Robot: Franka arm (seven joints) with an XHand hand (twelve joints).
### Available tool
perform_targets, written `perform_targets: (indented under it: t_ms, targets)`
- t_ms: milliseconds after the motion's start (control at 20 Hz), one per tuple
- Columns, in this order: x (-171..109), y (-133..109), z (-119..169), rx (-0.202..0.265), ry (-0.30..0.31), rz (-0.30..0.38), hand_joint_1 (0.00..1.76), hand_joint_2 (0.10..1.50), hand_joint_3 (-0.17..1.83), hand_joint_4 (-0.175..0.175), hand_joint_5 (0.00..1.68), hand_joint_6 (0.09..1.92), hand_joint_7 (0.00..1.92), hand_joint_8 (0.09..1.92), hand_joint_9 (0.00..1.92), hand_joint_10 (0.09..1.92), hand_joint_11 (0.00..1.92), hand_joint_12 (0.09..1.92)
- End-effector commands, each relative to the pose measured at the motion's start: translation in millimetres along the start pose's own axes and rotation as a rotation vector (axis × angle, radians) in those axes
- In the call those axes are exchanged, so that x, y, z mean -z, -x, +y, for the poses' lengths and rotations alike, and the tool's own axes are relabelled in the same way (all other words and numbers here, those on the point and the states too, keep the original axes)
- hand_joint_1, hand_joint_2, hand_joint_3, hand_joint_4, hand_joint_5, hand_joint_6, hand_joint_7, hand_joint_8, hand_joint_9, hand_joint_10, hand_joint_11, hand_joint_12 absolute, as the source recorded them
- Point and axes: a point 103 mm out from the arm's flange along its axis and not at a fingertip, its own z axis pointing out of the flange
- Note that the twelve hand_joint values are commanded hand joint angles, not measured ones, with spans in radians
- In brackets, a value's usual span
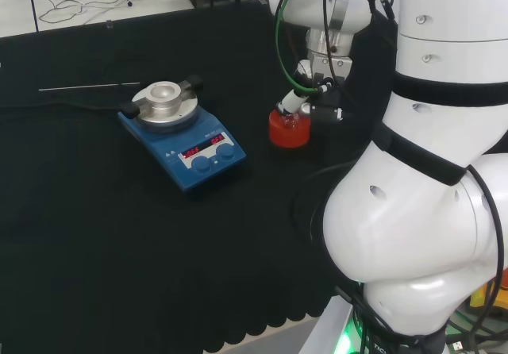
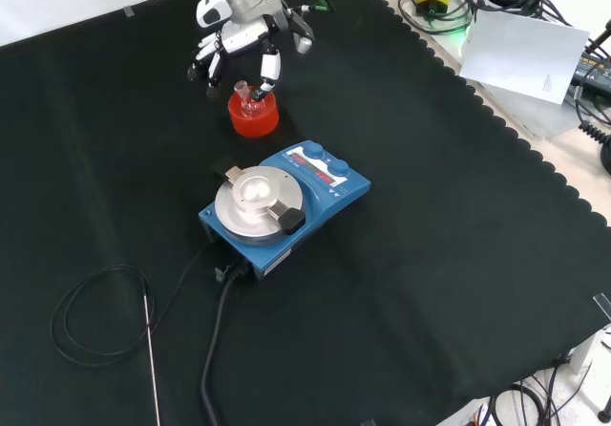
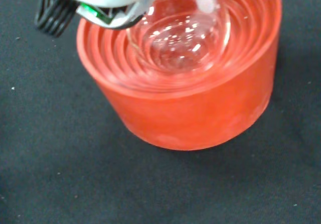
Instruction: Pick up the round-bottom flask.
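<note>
- While the small clear glass round-bottom flask (image 3: pixel 178 33) is seated in the red ribbed ring stand (image 3: pixel 200 118) near the bench's far edge in the front view, the black and white hand (image 2: pixel 250 36) hovers just above, fingers (image 2: pixel 270 68) spread around its neck, not yet closed.
- If closed off-centre, the neck could be knocked and the flask tipped.
- The stand could be dragged along.

Flask (image 3: pixel 178 35): clear glass, round-bottomed, apparently empty; bulb seated in the ribbed hollow of a red ring stand (image 3: pixel 200 118); neck upright above the stand in the front view (image 2: pixel 244 90); stand rests on black cloth (image 2: pixel 430 216).
</note>
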Motion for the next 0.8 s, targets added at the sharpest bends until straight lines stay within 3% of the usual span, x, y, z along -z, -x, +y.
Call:
perform_targets:
  t_ms: [50, 350, 400, 500, 800]
  targets:
    - [5, 20, 4, 0.009, 0.005, 0.022, 0.93, 0.58, 0.69, -0.024, 0.74, 0.41, 0.08, 0.56, 0.25, 0.66, 0.05, 1.41]
    - [7, 26, 4, 0.008, 0.006, 0.017, 0.94, 0.59, 0.69, -0.052, 0.84, 0.61, 0.10, 0.57, 0.27, 0.66, 0.06, 1.42]
    - [3, 10, 1, 0.003, 0.012, -0.006, 0.94, 0.59, 0.69, -0.054, 0.84, 0.62, 0.10, 0.57, 0.27, 0.66, 0.06, 1.42]
    - [2, 4, 0, 0.015, 0.006, 0.007, 0.94, 0.59, 0.69, -0.055, 0.84, 0.63, 0.10, 0.57, 0.27, 0.66, 0.06, 1.42]
    - [7, 23, 3, 0.011, -0.005, 0.021, 0.94, 0.60, 0.69, -0.057, 0.84, 0.64, 0.11, 0.57, 0.28, 0.66, 0.06, 1.42]
